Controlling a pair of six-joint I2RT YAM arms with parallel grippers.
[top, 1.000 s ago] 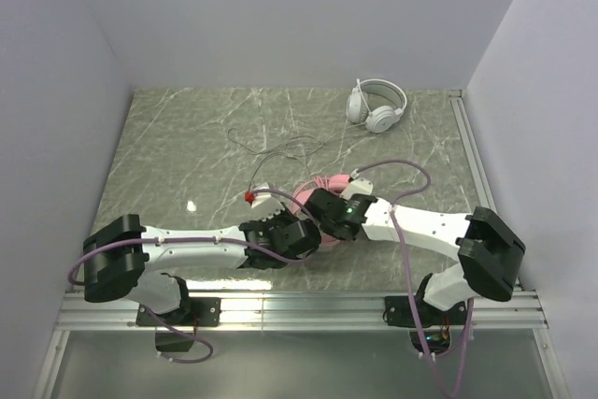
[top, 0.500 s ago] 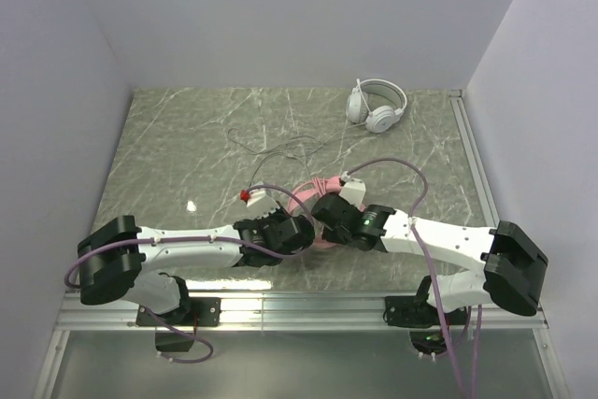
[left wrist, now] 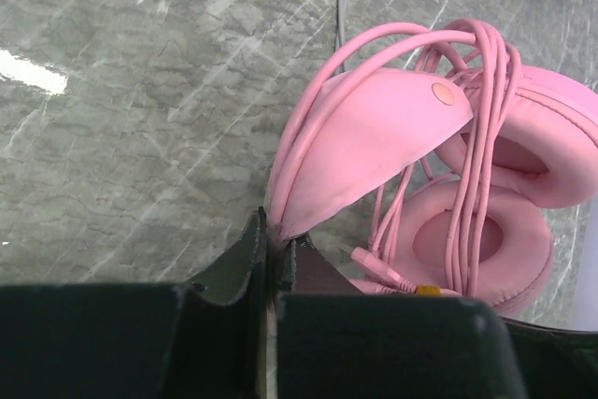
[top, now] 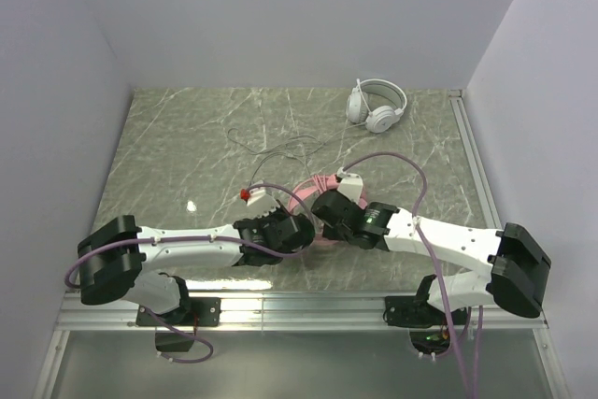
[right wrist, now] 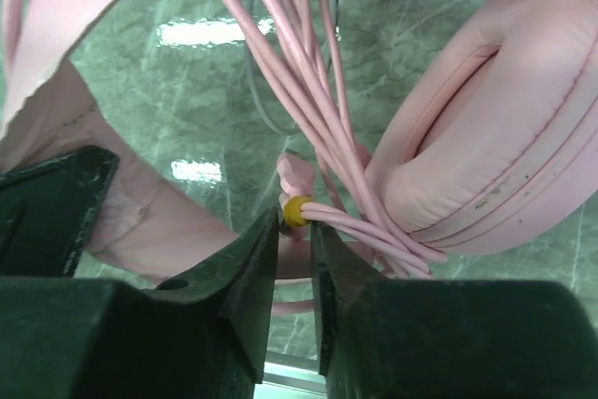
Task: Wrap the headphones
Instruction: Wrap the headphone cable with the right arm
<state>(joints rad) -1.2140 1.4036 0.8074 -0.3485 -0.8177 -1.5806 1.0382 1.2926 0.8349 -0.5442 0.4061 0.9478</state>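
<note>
a robot lab's test cell rather than a home: plain pale walls [top: 280, 16] box in a green marble-patterned table [top: 177, 156] on three sides. an aluminium rail [top: 299, 310] along the near edge carries two white-and-black robot arms, left arm [top: 187, 245] and right arm [top: 448, 240], trailing purple cables [top: 402, 161].

Bright even light, glare patches, sharp

Top camera high at near edge, looking down over table [top: 187, 137]. Both wrist cameras close-up, sharing pink headset [left wrist: 392, 128].
</note>
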